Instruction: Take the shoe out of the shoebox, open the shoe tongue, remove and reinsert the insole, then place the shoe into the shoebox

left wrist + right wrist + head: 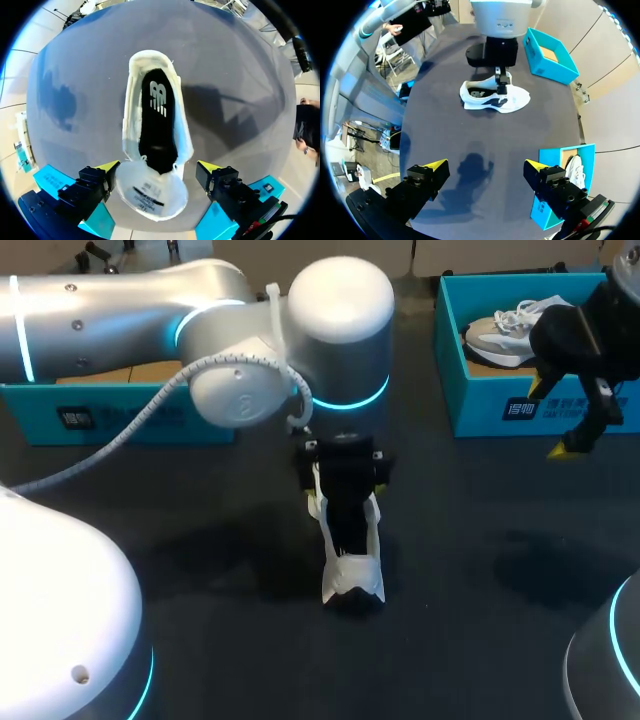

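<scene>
The white low-cut sneaker [352,578] is being straddled by the left gripper [158,167], fingers spread wide, presumably for reaching its black insole [157,120]. The right gripper [486,164], fingers equally wide, is being held aside.

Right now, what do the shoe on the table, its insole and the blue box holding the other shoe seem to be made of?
Shoe: white matte upper, probably textile or synthetic leather. Insole: black, matte, likely fabric-topped foam; white printed mark. Blue box: cardboard, it seems, from the plain brown inside.
</scene>
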Controlling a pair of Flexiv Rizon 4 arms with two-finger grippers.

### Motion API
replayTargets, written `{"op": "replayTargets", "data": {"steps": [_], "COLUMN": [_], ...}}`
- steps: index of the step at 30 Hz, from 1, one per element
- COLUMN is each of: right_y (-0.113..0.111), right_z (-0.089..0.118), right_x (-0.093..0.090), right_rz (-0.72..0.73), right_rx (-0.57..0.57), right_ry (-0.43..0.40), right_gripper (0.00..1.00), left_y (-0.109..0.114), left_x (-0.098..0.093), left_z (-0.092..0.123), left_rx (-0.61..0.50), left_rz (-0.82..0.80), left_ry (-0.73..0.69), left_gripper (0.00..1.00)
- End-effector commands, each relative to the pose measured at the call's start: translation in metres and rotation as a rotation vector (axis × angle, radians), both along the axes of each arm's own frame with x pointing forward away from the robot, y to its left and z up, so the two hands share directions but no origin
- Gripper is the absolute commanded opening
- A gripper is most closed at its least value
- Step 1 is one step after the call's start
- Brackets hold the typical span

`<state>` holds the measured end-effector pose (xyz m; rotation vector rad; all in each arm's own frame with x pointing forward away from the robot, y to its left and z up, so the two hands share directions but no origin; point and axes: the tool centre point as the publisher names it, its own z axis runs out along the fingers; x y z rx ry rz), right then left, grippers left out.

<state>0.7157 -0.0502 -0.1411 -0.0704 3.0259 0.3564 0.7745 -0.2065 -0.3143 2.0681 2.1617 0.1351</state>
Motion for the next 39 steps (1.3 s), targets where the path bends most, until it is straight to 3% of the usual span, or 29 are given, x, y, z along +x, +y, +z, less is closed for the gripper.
{"op": "replayTargets", "data": {"steps": [1, 11, 22, 24, 26, 28, 29, 33, 37, 39], "right_y": [0.002, 0.002, 0.002, 0.002, 0.002, 0.002, 0.002, 0.002, 0.002, 0.002], "right_z": [0.000, 0.000, 0.000, 0.000, 0.000, 0.000, 0.000, 0.000, 0.000, 0.000], "right_x": [0.002, 0.002, 0.002, 0.002, 0.002, 0.002, 0.002, 0.002, 0.002, 0.002], "right_rz": [-0.001, -0.001, -0.001, -0.001, -0.001, -0.001, -0.001, -0.001, -0.001, -0.001], "right_rx": [-0.003, -0.003, -0.003, -0.003, -0.003, -0.003, -0.003, -0.003, -0.003, -0.003], "right_ry": [0.004, 0.004, 0.004, 0.004, 0.004, 0.004, 0.004, 0.004, 0.004, 0.004], "right_gripper": [1.00, 1.00, 1.00, 1.00, 1.00, 1.00, 1.00, 1.00, 1.00, 1.00], "left_y": [0.006, 0.011, -0.001, -0.005, -0.008, -0.009, -0.009, -0.005, -0.002, 0.000], "left_x": [0.000, 0.021, 0.055, 0.058, 0.061, 0.064, 0.065, 0.061, 0.059, 0.056], "left_z": [0.011, 0.029, 0.042, 0.041, 0.040, 0.036, 0.033, 0.027, 0.021, 0.019], "left_rx": [0.008, 0.016, 0.005, 0.000, -0.005, 0.000, 0.003, 0.017, 0.024, 0.024], "left_rz": [-0.009, -0.007, -0.011, -0.019, -0.022, -0.034, -0.034, -0.040, -0.043, -0.044], "left_ry": [0.012, -0.010, -0.037, -0.028, -0.020, -0.011, -0.010, 0.010, 0.017, 0.025], "left_gripper": [1.00, 1.00, 1.00, 0.82, 0.55, 0.45, 0.29, 0.27, 0.10, 0.09]}}
